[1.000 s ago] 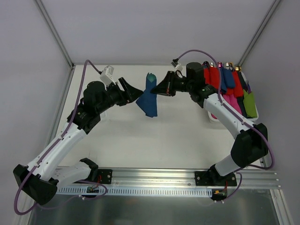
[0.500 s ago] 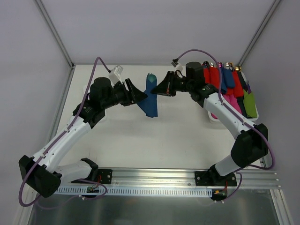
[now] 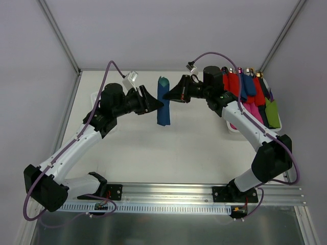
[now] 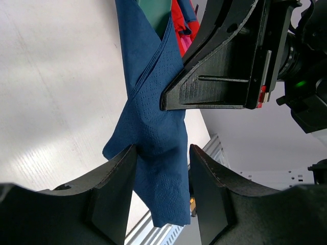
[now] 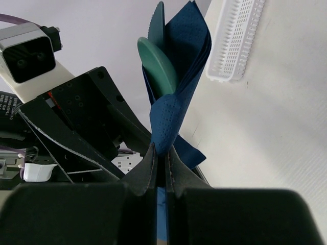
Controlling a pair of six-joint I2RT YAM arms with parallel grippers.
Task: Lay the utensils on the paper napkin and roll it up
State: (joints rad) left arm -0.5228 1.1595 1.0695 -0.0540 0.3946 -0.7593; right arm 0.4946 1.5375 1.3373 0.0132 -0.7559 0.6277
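Observation:
The navy paper napkin (image 3: 163, 108) hangs above the table as a loose, upright roll, with the teal utensils' ends (image 3: 163, 80) sticking out at its far end. My right gripper (image 3: 174, 94) is shut on the napkin's fold; in the right wrist view the fingers (image 5: 151, 159) pinch the napkin (image 5: 179, 76) just below the teal utensils (image 5: 158, 64). My left gripper (image 3: 155, 102) is open. In the left wrist view its fingers (image 4: 118, 194) straddle the napkin's (image 4: 153, 117) lower part, with a gap on one side. The right gripper's black finger (image 4: 219, 76) shows in front of the napkin.
A white tray (image 3: 232, 126) at the right edge holds several red, pink, blue and green rolled bundles (image 3: 250, 94). A white mesh basket (image 5: 235, 41) lies on the table beyond the left arm. Grey walls enclose the table at the back and sides.
My left gripper has moved right to the napkin, and its fingers now straddle it. The napkin's loose lower flap has drawn in, so the roll looks narrower. The right gripper has barely moved.

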